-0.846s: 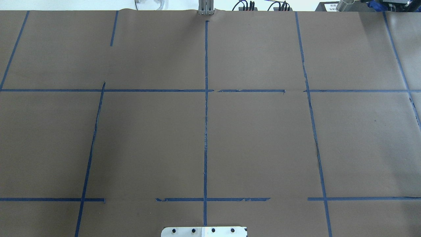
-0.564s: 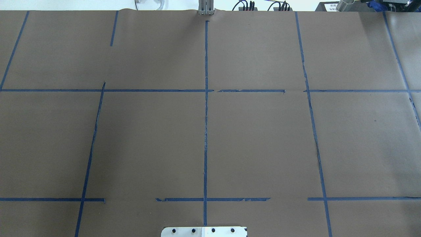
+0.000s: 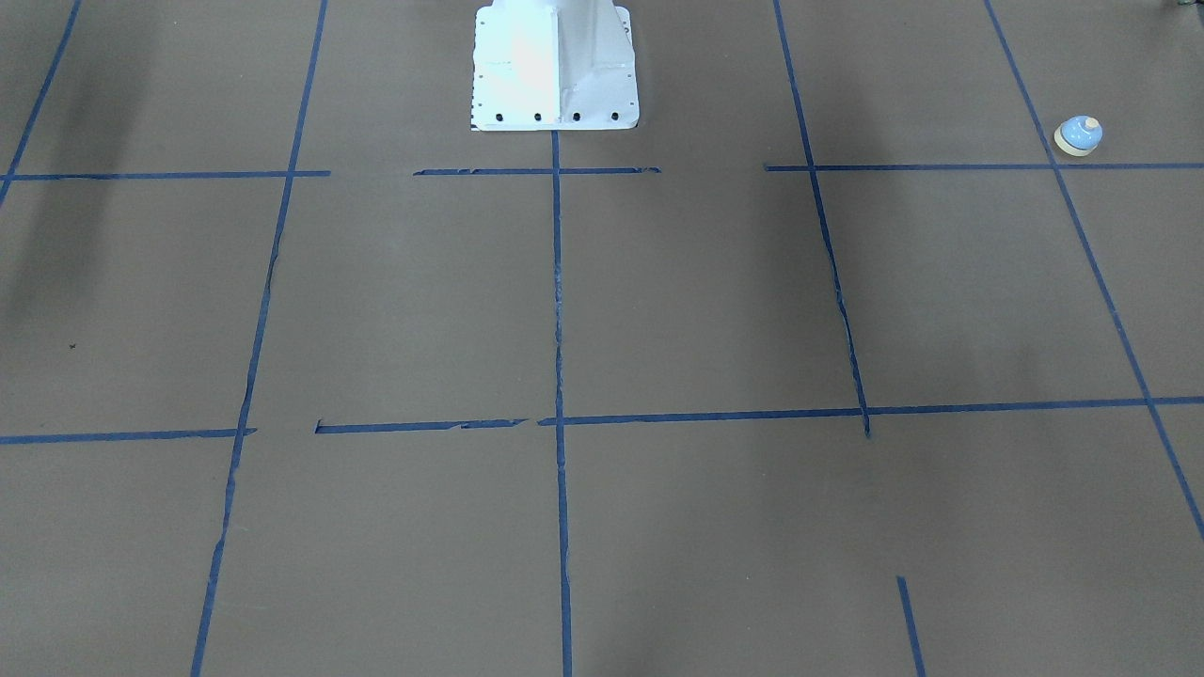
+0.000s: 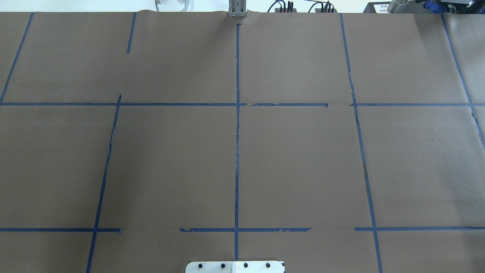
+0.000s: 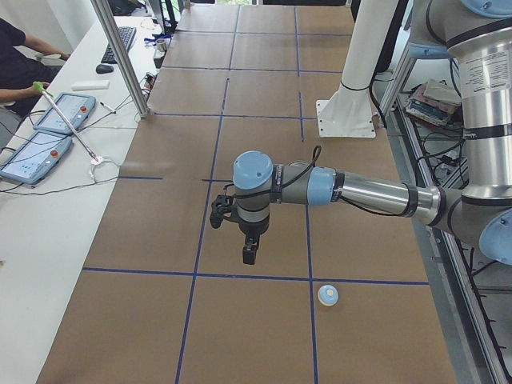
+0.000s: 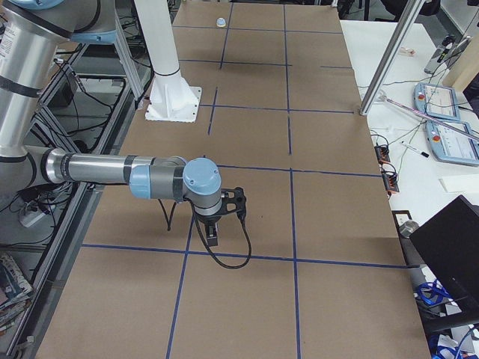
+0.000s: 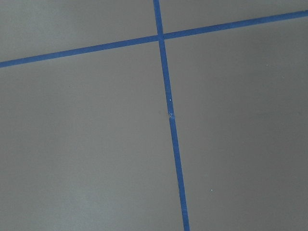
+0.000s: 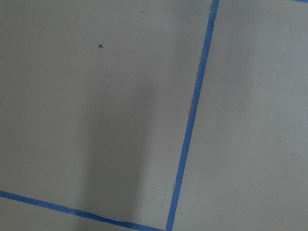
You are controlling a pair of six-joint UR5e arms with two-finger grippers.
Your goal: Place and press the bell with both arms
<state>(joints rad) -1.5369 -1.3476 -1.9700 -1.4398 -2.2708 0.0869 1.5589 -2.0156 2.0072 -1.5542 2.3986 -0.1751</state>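
The light-blue bell [image 3: 1078, 134] with its cream base stands upright on the brown table near a blue tape crossing, on my left side close to the robot's edge. It also shows in the exterior left view [image 5: 327, 295] and, far away, in the exterior right view [image 6: 221, 22]. My left gripper [image 5: 250, 254] hangs pointing down above the table, apart from the bell and farther from the robot's edge. My right gripper [image 6: 212, 233] hangs pointing down over the table's right part. I cannot tell whether either is open or shut. Neither gripper shows in the wrist views.
The white bolted pedestal [image 3: 555, 66] stands at the table's robot-side middle. Blue tape lines [image 4: 237, 151] divide the brown paper into squares. An operator [image 5: 20, 64] sits at a side desk with tablets [image 5: 36, 156]. A metal post [image 5: 120, 56] stands at the table's far edge.
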